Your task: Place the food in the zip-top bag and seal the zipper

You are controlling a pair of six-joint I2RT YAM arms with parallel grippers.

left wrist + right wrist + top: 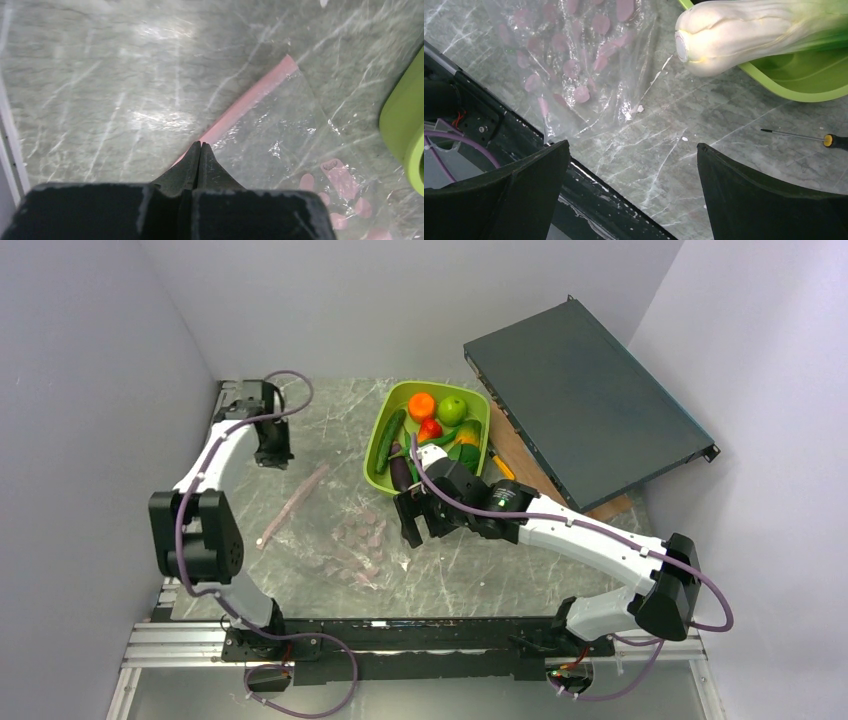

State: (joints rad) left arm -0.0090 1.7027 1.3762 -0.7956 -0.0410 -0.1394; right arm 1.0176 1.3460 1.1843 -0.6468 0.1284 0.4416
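Note:
The zip-top bag (350,545) lies flat and empty on the marble table, its pink zipper (292,502) running diagonally on the left. My left gripper (280,462) is shut. In the left wrist view its tips (200,144) meet over the middle of the zipper (260,90), with nothing visible between them. The food sits in the lime-green tray (373,455): orange (421,405), green apple (452,410), red pepper (430,428), cucumber (388,440), eggplant (400,472). My right gripper (420,530) hangs open and empty by the tray's near corner, with the leek (744,35) just beyond its tips (632,145).
A dark flat rack unit (585,405) leans on a wooden board (530,465) at the back right. An orange-handled screwdriver (824,140) lies on the table beside the tray (814,85). Grey walls close in the left, right and back.

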